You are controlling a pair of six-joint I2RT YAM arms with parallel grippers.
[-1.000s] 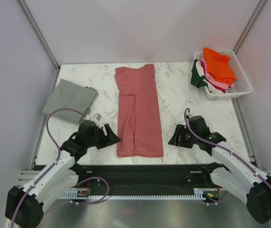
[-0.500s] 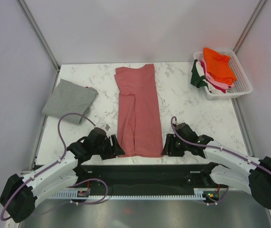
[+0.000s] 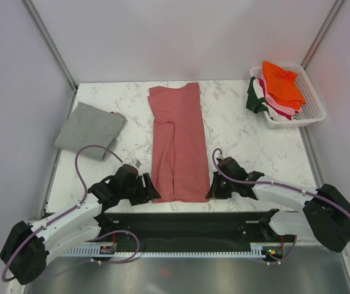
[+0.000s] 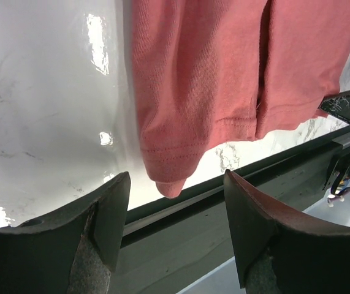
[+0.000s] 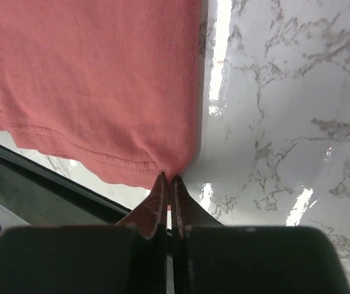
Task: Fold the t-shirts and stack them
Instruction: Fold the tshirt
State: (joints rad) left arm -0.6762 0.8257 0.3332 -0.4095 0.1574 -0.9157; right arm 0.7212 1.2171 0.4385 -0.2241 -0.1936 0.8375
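The salmon-pink t-shirt (image 3: 178,147) lies folded into a long strip down the middle of the marble table (image 3: 248,135), running from the far edge to the near edge. Both grippers sit at its near end. The left gripper (image 3: 147,190) is at the near-left corner with its jaws apart. In the left wrist view the two dark fingers (image 4: 110,208) stand on either side of the hem's drooping corner without touching it. The right gripper (image 3: 213,188) is at the near-right corner, its fingers (image 5: 159,202) pressed together. The cloth's corner runs right into their tips, so it appears to be pinched there, though the contact itself is hard to make out.

A folded grey t-shirt (image 3: 90,128) lies well apart at the table's left edge. At the far right a white slatted basket (image 3: 309,113) holds an orange t-shirt (image 3: 282,82) on top of a pink one (image 3: 282,109). A dark green t-shirt (image 3: 255,98) hangs over its left rim. Nothing lies between the grippers and the strip.
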